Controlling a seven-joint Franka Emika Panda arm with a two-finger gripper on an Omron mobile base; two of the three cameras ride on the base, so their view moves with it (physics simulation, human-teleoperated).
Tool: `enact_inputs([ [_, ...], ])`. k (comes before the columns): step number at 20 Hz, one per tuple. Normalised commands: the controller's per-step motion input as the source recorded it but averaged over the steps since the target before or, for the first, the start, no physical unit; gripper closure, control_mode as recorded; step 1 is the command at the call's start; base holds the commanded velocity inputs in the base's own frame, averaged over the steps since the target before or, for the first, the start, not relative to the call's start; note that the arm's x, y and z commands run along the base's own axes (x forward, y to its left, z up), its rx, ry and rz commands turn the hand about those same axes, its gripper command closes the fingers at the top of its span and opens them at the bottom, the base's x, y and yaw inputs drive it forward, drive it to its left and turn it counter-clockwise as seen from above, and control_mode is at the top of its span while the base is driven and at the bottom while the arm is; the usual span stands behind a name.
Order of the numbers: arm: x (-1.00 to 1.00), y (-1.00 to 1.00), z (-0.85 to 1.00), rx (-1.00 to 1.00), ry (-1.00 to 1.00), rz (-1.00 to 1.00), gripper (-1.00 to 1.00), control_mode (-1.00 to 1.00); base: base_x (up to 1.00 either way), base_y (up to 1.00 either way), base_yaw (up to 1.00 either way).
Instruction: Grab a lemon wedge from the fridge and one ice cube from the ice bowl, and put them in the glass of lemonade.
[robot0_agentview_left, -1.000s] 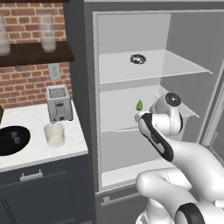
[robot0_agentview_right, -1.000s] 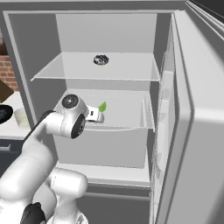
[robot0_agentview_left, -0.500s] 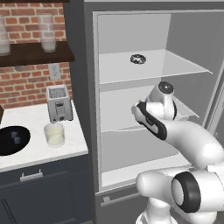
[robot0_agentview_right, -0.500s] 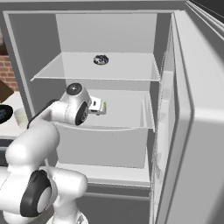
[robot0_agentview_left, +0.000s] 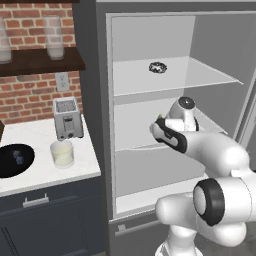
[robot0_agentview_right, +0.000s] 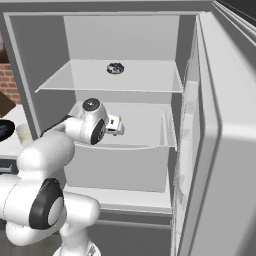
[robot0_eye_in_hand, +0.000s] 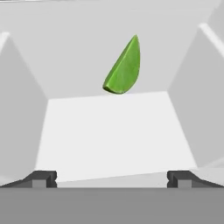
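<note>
- Reaching into the open fridge (robot0_agentview_right: 200, 125) at middle-shelf height, gripper (robot0_eye_in_hand: 111, 178) spread wide and grasping nothing.
- Lying on the fridge's white middle shelf, just ahead of the fingertips (robot0_eye_in_hand: 41, 178) without touching: lemon wedge (robot0_eye_in_hand: 124, 68), standing tilted.
- Sitting on the counter left of the fridge: glass of lemonade (robot0_agentview_left: 62, 153), ice bowl (robot0_agentview_left: 14, 161), toaster (robot0_agentview_left: 67, 118).
</note>
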Motion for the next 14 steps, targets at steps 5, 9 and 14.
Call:
enact_inputs([
  [5, 0.29, 0.00, -0.04, 0.00, 0.00, 0.00, -1.00, -1.00, 0.00, 0.00, 0.00],
  [9, 0.36, 0.00, 0.07, 0.00, 0.00, -0.03, -1.00, -1.00, 0.00, 0.00, 0.00],
  [14, 0.40, 0.00, 0.00, 0.01, 0.00, -0.06, -1.00, -1.00, 0.00, 0.00, 0.00],
])
